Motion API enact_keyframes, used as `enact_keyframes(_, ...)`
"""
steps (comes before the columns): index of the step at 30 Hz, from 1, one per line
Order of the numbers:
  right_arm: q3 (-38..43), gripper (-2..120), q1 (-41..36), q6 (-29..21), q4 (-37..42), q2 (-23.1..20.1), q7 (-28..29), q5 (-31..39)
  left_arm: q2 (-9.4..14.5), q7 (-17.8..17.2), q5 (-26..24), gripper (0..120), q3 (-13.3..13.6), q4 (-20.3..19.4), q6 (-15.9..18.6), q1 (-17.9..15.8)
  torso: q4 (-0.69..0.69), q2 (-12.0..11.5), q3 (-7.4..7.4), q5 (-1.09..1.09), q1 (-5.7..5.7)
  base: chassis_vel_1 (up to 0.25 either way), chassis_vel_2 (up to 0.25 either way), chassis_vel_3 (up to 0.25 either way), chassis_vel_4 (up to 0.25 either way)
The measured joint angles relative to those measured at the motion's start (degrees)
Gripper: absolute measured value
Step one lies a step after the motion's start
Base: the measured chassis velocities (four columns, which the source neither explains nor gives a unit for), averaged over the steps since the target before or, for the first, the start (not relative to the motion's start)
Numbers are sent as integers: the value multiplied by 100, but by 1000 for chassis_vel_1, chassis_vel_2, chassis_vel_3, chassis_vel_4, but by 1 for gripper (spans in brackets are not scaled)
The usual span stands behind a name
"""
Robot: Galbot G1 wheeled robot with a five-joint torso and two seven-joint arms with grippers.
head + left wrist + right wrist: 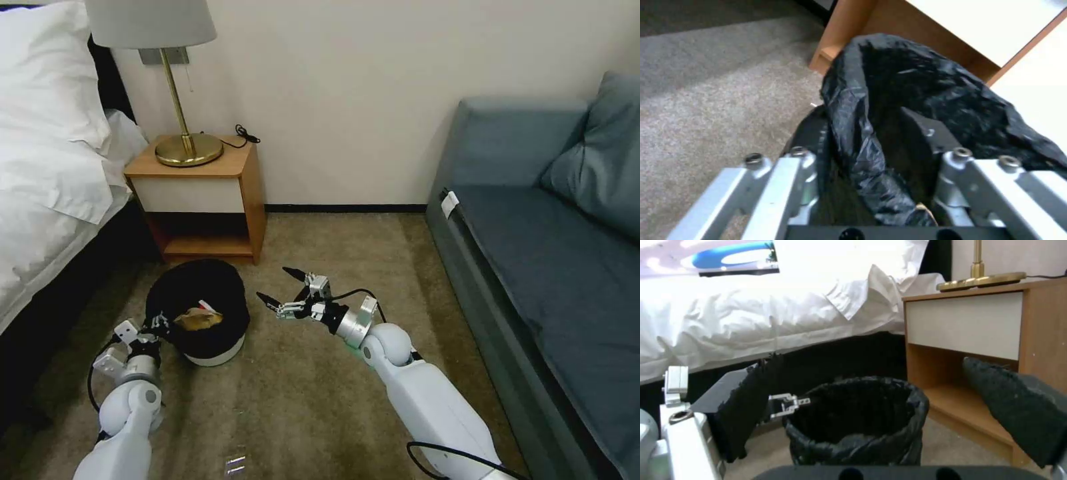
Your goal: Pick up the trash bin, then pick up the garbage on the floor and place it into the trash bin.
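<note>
My left hand point(159, 325) was down low by the floor, and its fingers point(925, 133) were open around the near rim of the trash bin point(200, 313), one finger inside the black bag and one outside. So the left hand was not holding the trash bin. The trash bin sat just past that hand, on the brown carpet point(300, 400), standing upright. Inside it I could see some garbage point(198, 319), a crumpled brown and yellow piece with a bit of red and white beside it. My right hand point(281, 286) hung in the air just beside the trash bin, on the side away from my left hand, not touching it. Its two black fingers point(1018, 406) were spread wide with nothing between them. From the right hand's own camera I looked across at the trash bin point(858, 423), with my left hand point(789, 403) on its far side. Beyond both hands stood a wooden nightstand point(200, 193) with a gold lamp point(177, 87) on top. A bed point(47, 167) with white sheets lay out past my left hand, and a blue sofa point(553, 233) lay out past my right hand.
</note>
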Motion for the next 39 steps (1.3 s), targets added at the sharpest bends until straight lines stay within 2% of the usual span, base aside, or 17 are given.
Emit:
enact_keyframes(1, 0, 100, 0, 0, 0, 0, 0, 0, 0, 0, 0, 47, 0, 0, 0, 0, 0, 0, 0, 0, 0, 0, 0, 0, 0)
enact_keyframes(3, 15, 100, -56, 34, -19, 1, 15, -6, 37, 20, 96, 60, -10, -85, -46, 57, -1, 0, 0, -1, 0, 0, 0, 0, 0)
enact_keyframes(5, 25, 100, -66, 70, -28, 1, 42, -6, 49, 33, 157, 63, -13, -115, -78, 86, -1, 0, 0, -1, 0, 0, 0, 0, 0)
enact_keyframes(7, 70, 100, -86, 148, -50, 9, 139, -5, 80, 79, 437, 74, -28, -257, -164, 206, 0, 0, 0, -1, 0, 0, 0, 0, 0)
enact_keyframes(11, 126, 100, -102, 174, -54, 28, 222, -5, 91, 94, 628, 83, -40, -370, -194, 283, 0, 0, 0, -1, 0, 0, 0, 0, 0)
enact_keyframes(13, 193, 100, -156, 184, -53, 31, 436, -1, 94, 103, 845, 94, -63, -539, -285, 378, 0, 0, 0, 0, 0, 0, 0, 0, 0)
enact_keyframes(16, 296, 100, -230, 202, -39, 18, 744, -4, 108, 84, 969, 99, -71, -758, -430, 514, -1, 0, 0, -1, 0, 0, 0, 0, 0)
enact_keyframes(23, 608, 100, -390, 178, 55, -42, 1480, 57, 225, 29, 1410, 100, -131, -1384, -582, 930, 0, 0, 0, 0, 0, 0, 0, 0, 0)
enact_keyframes(24, 659, 100, -413, 168, 67, -55, 1618, 91, 246, 29, 1465, 100, -140, -1516, -598, 1009, 0, 0, 0, 0, 0, 0, 0, 0, 0)
enact_keyframes(25, 770, 100, -455, 137, 104, -89, 1864, 142, 307, 34, 1579, 100, -149, -1844, -654, 1196, 0, 0, 0, 1, 0, 0, 0, 0, 0)
enact_keyframes(26, 770, 100, -455, 137, 104, -89, 1864, 142, 307, 34, 1579, 100, -149, -1844, -654, 1196, 0, 0, 0, 1, 0, 0, 0, 0, 0)
enact_keyframes(28, 908, 100, -504, 82, 145, -146, 2104, 184, 382, 35, 1654, 100, -151, -2235, -675, 1401, -1, 0, 0, 1, 0, 0, 0, 0, 0)
enact_keyframes(29, 908, 100, -504, 82, 145, -146, 2104, 184, 382, 35, 1654, 100, -151, -2235, -675, 1401, -1, 0, 0, 1, 0, 0, 0, 0, 0)
enact_keyframes(31, 1130, 100, -571, 15, 212, -219, 2270, 250, 474, 10, 1684, 100, -123, -2709, -674, 1637, 0, 0, 0, 1, 0, 0, 0, 0, 0)
enact_keyframes(32, 1130, 100, -571, 15, 212, -219, 2270, 250, 474, 10, 1684, 100, -123, -2709, -674, 1637, 0, 0, 0, 1, 0, 0, 0, 0, 0)
enact_keyframes(33, 1261, 100, -615, -47, 252, -265, 2352, 334, 530, -70, 1725, 100, -98, -2952, -616, 1757, -1, 0, 0, 1, 0, 0, 0, 0, 0)
enact_keyframes(39, 1521, 100, -701, -184, 293, -335, 2418, 394, 564, -187, 1807, 100, -74, -3195, -448, 1898, -2, 0, 0, 1, 0, 0, 0, 0, 0)
